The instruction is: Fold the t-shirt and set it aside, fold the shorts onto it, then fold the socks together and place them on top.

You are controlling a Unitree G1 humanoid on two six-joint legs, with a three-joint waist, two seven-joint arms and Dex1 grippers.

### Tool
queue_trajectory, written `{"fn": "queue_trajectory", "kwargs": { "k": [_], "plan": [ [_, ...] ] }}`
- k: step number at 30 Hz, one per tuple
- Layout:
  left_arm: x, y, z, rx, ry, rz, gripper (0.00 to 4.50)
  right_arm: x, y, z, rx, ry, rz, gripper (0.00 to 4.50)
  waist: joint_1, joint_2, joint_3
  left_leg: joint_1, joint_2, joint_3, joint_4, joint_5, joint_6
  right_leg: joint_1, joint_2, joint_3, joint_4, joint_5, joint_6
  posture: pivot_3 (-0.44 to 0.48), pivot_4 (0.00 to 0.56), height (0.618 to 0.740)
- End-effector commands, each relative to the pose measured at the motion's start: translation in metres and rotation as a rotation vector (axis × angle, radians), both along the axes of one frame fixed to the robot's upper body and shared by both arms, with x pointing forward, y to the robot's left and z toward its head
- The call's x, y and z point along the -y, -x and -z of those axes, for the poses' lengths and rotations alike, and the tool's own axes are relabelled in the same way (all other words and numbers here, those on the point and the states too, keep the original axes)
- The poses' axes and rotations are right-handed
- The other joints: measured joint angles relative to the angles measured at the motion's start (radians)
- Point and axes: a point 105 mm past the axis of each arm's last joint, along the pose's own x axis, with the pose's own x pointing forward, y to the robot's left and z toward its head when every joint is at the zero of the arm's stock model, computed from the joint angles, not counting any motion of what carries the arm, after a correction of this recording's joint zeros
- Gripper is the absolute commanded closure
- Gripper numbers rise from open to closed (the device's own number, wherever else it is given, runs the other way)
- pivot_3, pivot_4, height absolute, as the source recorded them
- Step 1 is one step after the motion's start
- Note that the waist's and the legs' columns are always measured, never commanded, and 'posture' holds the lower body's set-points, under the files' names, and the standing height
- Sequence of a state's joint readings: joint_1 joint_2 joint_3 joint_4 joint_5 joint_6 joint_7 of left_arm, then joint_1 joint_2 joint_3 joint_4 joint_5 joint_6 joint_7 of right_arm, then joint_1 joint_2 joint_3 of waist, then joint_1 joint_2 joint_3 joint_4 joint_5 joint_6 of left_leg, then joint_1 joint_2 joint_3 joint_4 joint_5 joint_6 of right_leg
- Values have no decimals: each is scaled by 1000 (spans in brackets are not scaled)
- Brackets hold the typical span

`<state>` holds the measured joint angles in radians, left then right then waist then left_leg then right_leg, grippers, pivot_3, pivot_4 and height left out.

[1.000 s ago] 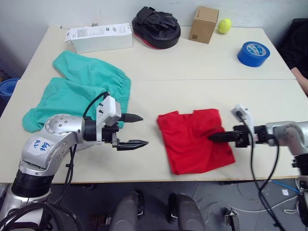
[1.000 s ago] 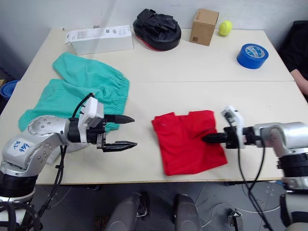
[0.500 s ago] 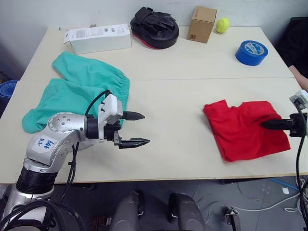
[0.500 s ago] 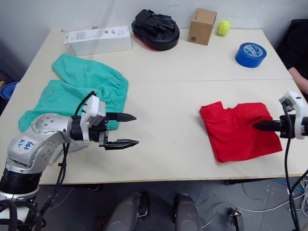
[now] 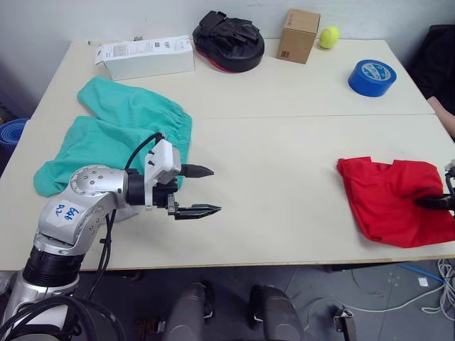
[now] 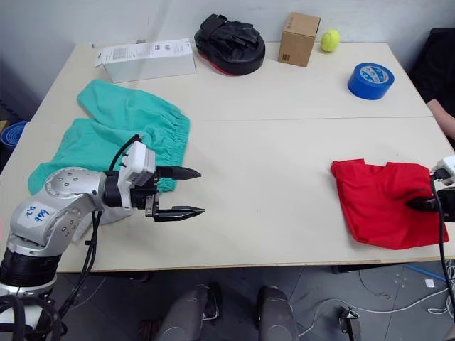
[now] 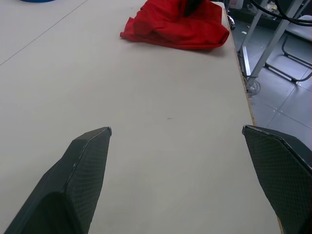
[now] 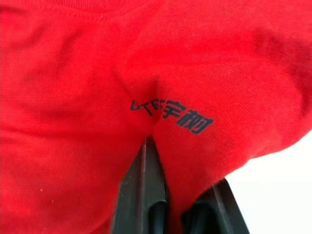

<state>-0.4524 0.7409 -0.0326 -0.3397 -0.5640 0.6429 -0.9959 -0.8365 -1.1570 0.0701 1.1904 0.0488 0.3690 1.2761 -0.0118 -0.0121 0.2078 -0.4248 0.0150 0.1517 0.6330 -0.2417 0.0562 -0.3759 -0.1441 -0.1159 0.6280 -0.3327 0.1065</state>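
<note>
The t-shirt [image 8: 146, 73] bears a short line of dark printed characters, seemingly East Asian script, not clearly legible. A white sticker on the left arm [image 5: 62, 212] carries blue handwriting, unreadable. The white box [image 5: 146, 55] at the table's eleven o'clock corner has tiny print; the blue tape roll [image 5: 373, 77] has a white label, both illegible.

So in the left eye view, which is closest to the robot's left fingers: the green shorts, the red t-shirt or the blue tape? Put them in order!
1. The shorts, just behind the left gripper.
2. The t-shirt, across the table at its right edge.
3. The blue tape roll, far right corner.
</note>
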Motion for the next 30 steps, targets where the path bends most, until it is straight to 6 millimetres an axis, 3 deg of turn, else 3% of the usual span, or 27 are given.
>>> {"fn": "queue_trajectory", "kwargs": {
  "k": [1,5,9,12,15,18,19,24,26,30],
  "plan": [
    [1,4,-6,39,3,8,0,3,-1,-15,56,-10,6,2959,-4,0,0,0,0,0,0,0,0,0,0,0,0,0,0,0,150,740],
    [2,4,-6,40,5,7,0,2,-4,-29,120,-53,19,1560,-9,1,0,0,0,0,0,0,0,0,0,0,0,0,0,0,150,740],
    [1,3,-5,43,8,1,0,-2,-10,-58,240,-101,-4,178,-15,1,0,0,0,0,0,0,0,0,0,0,1,0,0,0,150,740],
    [0,2,-5,44,8,-5,0,-13,-21,-89,371,-165,-33,37,-18,3,0,0,0,0,0,0,0,0,0,0,1,0,0,0,150,740],
    [0,2,-5,47,9,-10,0,-38,-33,-119,477,-243,-133,37,-20,5,0,1,0,0,0,0,0,0,0,0,1,0,0,0,150,740],
    [-2,1,-6,51,7,-19,0,-91,-42,-144,545,-366,-372,37,-20,5,0,1,1,-1,0,0,0,0,1,0,2,0,0,0,150,740],
    [-2,1,-7,53,6,-24,0,-117,-42,-150,557,-406,-476,37,-21,5,0,1,1,-1,0,0,-1,0,1,0,2,0,0,0,150,740],
    [-8,1,-8,58,0,-57,0,-201,-21,-156,581,-521,-781,37,-8,5,0,1,1,-4,0,0,-1,-1,0,-2,9,0,0,0,150,740],
    [-13,4,-6,57,-3,-93,0,-236,-8,-143,586,-500,-915,37,4,5,0,1,1,-5,0,0,-1,-1,0,-3,9,0,0,0,150,740],
    [-22,10,-2,50,0,-164,0,-275,10,-109,619,-381,-1079,37,15,3,-1,0,-1,-5,1,-1,0,1,-2,-4,9,0,0,0,150,740]
  ]
}}
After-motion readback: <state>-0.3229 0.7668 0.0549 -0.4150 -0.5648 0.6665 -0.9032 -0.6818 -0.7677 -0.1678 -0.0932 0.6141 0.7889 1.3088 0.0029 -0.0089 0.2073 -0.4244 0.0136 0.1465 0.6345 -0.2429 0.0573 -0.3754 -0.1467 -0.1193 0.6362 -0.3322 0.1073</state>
